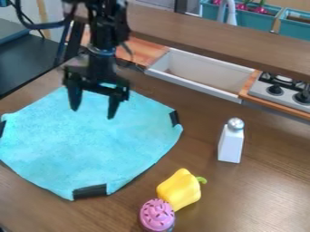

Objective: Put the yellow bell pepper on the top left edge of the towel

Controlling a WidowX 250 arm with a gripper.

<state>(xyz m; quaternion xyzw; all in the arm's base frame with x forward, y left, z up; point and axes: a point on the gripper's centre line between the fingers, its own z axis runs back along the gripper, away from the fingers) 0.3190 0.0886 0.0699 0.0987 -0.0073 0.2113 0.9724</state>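
Brown wood-look table (272,199): a turquoise towel (91,145) is laid on it, spread at 8-9 o'clock in view and pinned with black tape. The black gripper (94,103) is held over the towel's 12 o'clock side, fingers spread, nothing pinched. The yellow bell pepper (179,190) is seated on the table off the towel's 4 o'clock side, green stem aimed at 2 o'clock. Likely hollow plastic: light, stiff, hard to bruise, a bit slippery on the smooth curve. Best gripped across the body's middle; stem best avoided. White shaker (230,144) is stood at the pepper's 1 o'clock. Pink-topped toy cupcake (157,215) is set at its 7 o'clock, base cut off; contact can't be confirmed. Towel's 12 o'clock edge is partly hidden by the gripper; its 9 o'clock side is cropped.
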